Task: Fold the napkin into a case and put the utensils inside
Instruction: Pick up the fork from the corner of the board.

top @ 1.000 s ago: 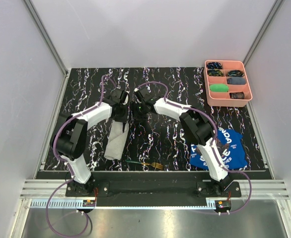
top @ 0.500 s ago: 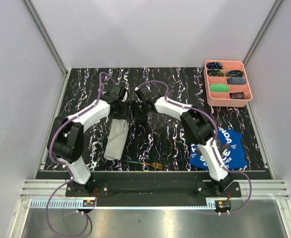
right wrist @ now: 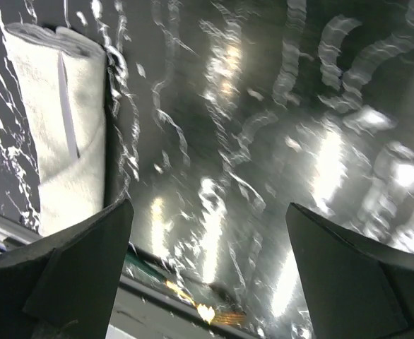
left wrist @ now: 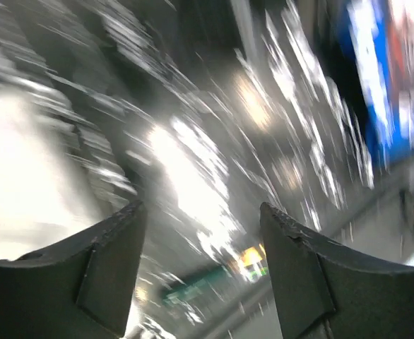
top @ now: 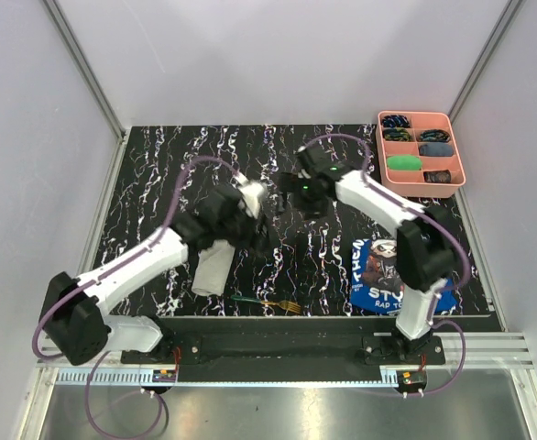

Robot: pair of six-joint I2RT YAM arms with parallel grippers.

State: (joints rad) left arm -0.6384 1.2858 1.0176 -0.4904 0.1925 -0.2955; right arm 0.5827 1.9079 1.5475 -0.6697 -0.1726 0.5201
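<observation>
Your left gripper [left wrist: 200, 212] is open, empty; right gripper [right wrist: 207, 208] wide open, empty. Folded napkin [top: 215, 266] sits just beside the left gripper, base side: soft, light, probably unfolds easily, so don't drag it. Fork [top: 264, 302] lies further basewards: likely stiff, thin, slippery. Pinch mid-handle.

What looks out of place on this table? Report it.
The green-handled fork with gold tines lies loose beside the folded light grey cloth napkin, not inside it. The blue printed cloth lies rumpled at front right. Nothing looks spilled or damaged.
</observation>
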